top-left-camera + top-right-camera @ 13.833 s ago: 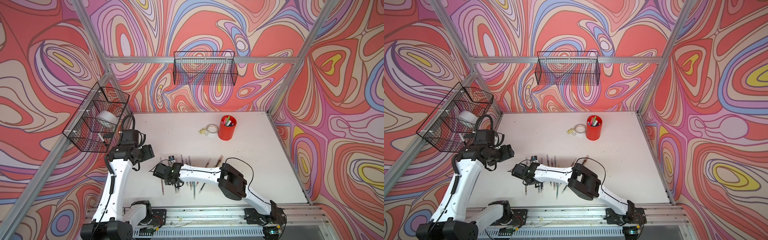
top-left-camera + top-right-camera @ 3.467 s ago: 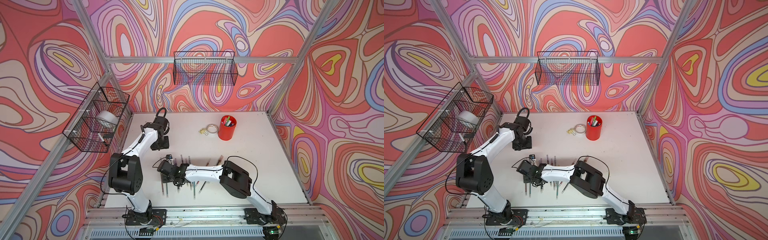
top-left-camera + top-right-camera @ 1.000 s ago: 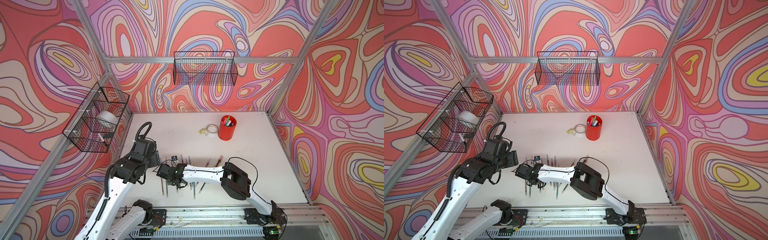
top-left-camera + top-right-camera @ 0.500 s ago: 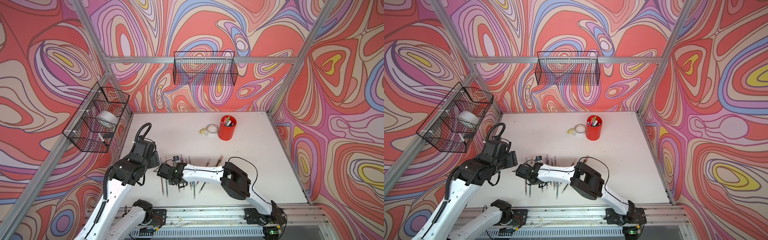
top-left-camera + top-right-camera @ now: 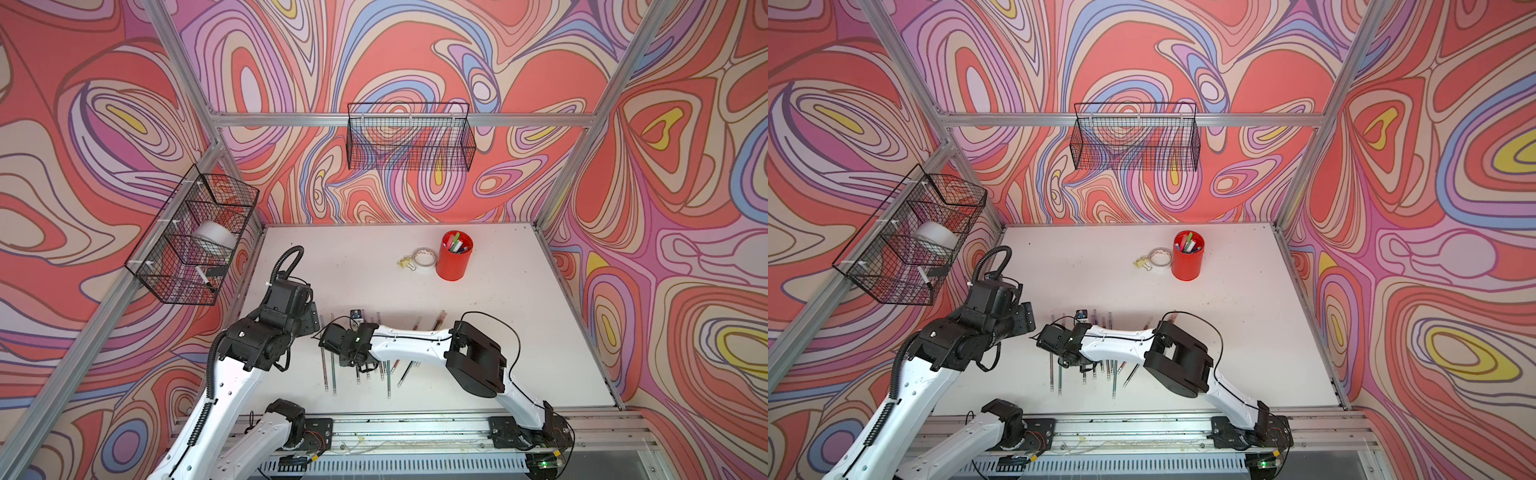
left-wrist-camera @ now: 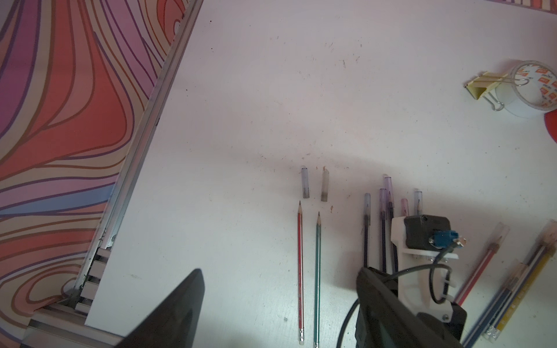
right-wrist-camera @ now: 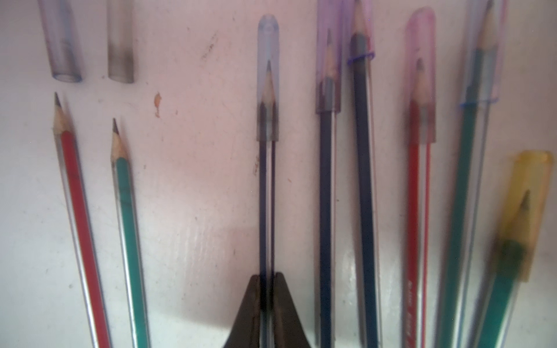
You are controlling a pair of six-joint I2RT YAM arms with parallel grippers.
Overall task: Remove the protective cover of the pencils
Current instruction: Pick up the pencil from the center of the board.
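right gripper [image 7: 267, 289]: clenched on the shaft of a dark pencil [image 7: 267, 192], with both black fingertips [image 7: 247, 307] pressed to its sides; about 7 o'clock on the table in both top views.
dark pencil: lies flat, its sharpened tip inside a bluish clear cap [image 7: 267, 75] that is on.
left gripper [image 6: 279, 271]: jaws spread wide, grasping nothing; at 9 o'clock on the table, near the right wrist but apart from it.
pencils [image 5: 333, 374]: thin striped sticks in a row at 6 to 7 o'clock, side by side, tips toward 12 o'clock.
bare pencils: a red one [image 7: 77, 195] and a green one [image 7: 128, 211] at the 9 o'clock end of the row, wood tips showing.
loose caps [image 7: 61, 45]: two clear smudged tubes just at 12 o'clock of those bare tips, not touching them.
capped pencils: at 3 o'clock of the held one, under a purple cap [image 7: 328, 60], a pink cap [image 7: 420, 75] and a yellow cap [image 7: 527, 192], all see-through plastic.
table [image 5: 374, 282]: flat matte white board with small scuffs and specks.
red cup [image 5: 454, 266]: round, upright, at 1 o'clock, markers standing inside.
tape roll [image 5: 424, 258]: just at 9 o'clock of the cup, with a yellow binder clip [image 5: 405, 262] against it at 9 o'clock.
walls: swirls of red, purple, blue and cream between bare metal rails.
wire baskets: a black one [image 5: 409, 153] on the 12 o'clock wall; another [image 5: 166, 257] on the 9 to 10 o'clock wall holds a white roll [image 5: 214, 235].
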